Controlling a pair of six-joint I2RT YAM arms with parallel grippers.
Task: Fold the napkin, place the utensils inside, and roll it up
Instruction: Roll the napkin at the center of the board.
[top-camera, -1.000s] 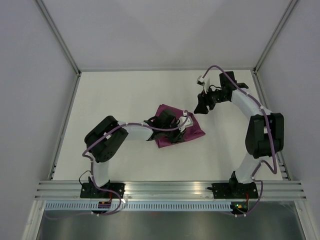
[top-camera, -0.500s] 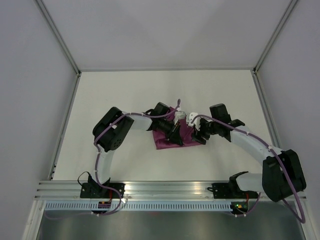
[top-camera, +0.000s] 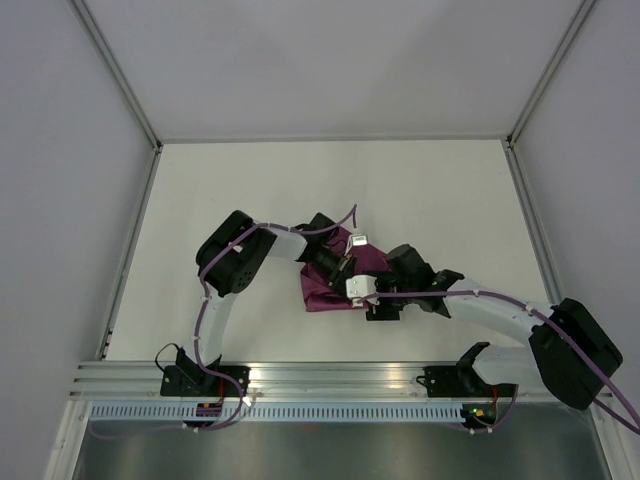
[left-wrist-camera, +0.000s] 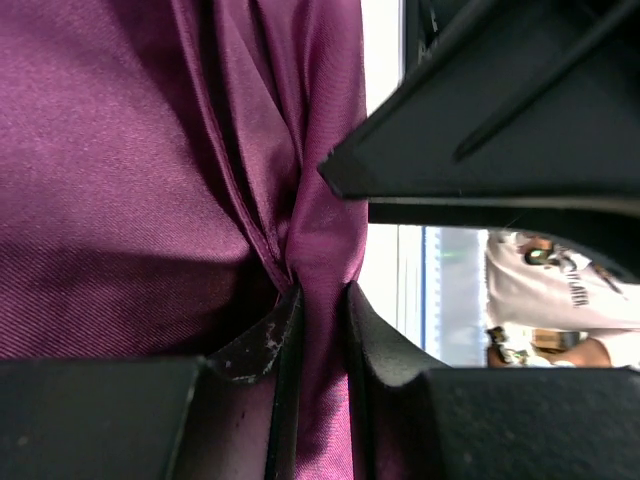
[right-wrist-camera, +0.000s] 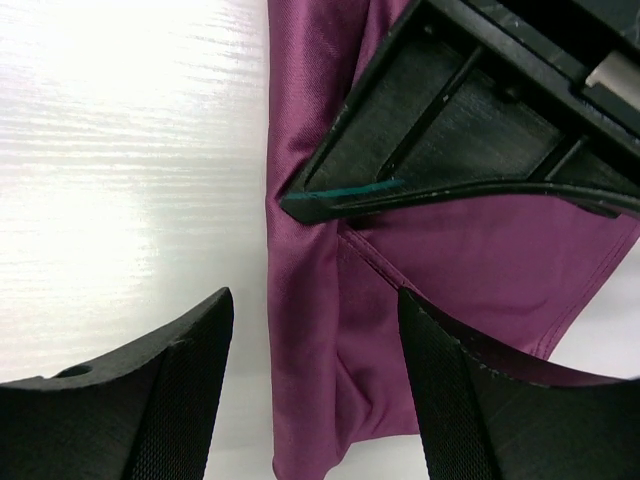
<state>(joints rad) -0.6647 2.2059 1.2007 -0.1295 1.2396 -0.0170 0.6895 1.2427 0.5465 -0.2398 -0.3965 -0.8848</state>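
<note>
The plum-purple napkin (top-camera: 322, 288) lies bunched in the middle of the white table. My left gripper (top-camera: 343, 268) is shut on a gathered fold of it; in the left wrist view the cloth (left-wrist-camera: 120, 180) is pinched between the two jaws (left-wrist-camera: 318, 305). My right gripper (top-camera: 364, 292) is open and low over the napkin's near right edge. In the right wrist view its fingers (right-wrist-camera: 312, 305) straddle a folded edge of the napkin (right-wrist-camera: 470, 260) without touching it, just below the left gripper's black finger (right-wrist-camera: 470, 130). No utensils are in view.
The white table (top-camera: 230, 200) is walled at the back and both sides. An aluminium rail (top-camera: 330, 375) with the arm bases runs along the near edge. The two grippers are very close together over the napkin.
My right arm has moved lower and toward the near side, over the napkin beside the left gripper. The left gripper has shifted slightly left, and the napkin is more bunched.
</note>
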